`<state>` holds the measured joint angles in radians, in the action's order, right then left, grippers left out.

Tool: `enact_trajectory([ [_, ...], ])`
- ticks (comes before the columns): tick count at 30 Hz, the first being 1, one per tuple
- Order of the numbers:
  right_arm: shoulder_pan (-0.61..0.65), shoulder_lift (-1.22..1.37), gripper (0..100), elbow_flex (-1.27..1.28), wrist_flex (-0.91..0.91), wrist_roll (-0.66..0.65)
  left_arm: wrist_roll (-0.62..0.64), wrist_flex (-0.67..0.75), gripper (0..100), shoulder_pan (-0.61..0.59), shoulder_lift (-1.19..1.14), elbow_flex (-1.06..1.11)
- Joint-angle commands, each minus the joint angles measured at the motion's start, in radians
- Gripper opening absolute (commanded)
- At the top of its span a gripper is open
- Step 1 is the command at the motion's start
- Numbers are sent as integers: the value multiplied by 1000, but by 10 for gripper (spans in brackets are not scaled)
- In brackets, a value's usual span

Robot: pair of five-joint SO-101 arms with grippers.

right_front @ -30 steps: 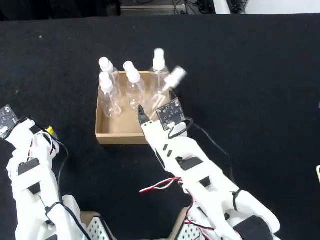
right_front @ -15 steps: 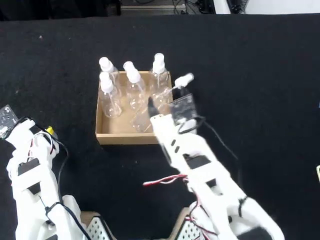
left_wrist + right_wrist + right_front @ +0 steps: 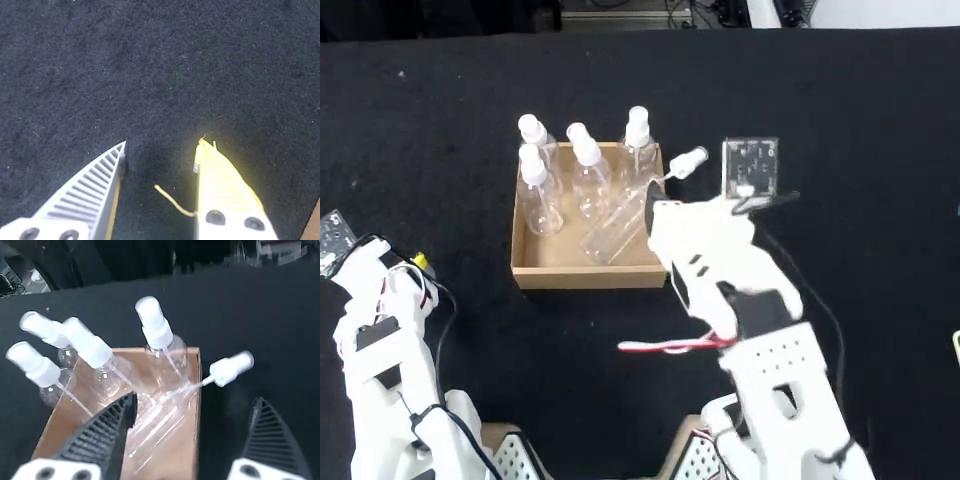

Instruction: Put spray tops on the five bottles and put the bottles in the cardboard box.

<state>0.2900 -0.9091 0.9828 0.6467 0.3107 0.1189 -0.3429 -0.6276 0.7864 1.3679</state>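
The cardboard box [image 3: 525, 268] sits left of the table's middle. Three clear bottles with white spray tops stand upright in it [image 3: 538, 195] [image 3: 588, 170] [image 3: 638, 140], and another [image 3: 533, 133] stands at its far left corner. A fifth bottle [image 3: 618, 222] lies tilted inside, its neck across the right rim and its spray top [image 3: 688, 160] [image 3: 231, 367] hanging outside. My right gripper [image 3: 195, 400] is open above the box's right side, apart from this bottle and holding nothing. My left gripper [image 3: 161, 145] is open over bare black cloth, at the table's left.
Black cloth [image 3: 840, 120] covers the table, with open room to the right of the box and behind it. The left arm [image 3: 375, 330] stays near the front left edge, well away from the box.
My right gripper let go of the fifth bottle, then rose and drew back to the right. The bottle tipped from a tilted hold to lying across the box's right rim. The left arm stayed still.
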Motion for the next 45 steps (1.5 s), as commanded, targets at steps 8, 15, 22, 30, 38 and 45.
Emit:
enact_trajectory([
  [8, 190, 285, 309, -142, -25, 219, -8, 23, 202, 12, 29, -12],
  [15, 195, 479, 309, -220, -58, 281, -8, 23, 202, 12, 29, -13],
  [22, 189, 601, 309, -288, -58, 381, -8, 23, 202, 12, 29, -13],
  [30, 193, 728, 309, -366, -58, 466, -8, 23, 202, 12, 29, -13],
  [38, 189, 862, 309, -435, -58, 479, -8, 23, 202, 12, 29, -13],
  [45, 187, 885, 303, -435, -49, 470, -8, 23, 202, 12, 29, -13],
])
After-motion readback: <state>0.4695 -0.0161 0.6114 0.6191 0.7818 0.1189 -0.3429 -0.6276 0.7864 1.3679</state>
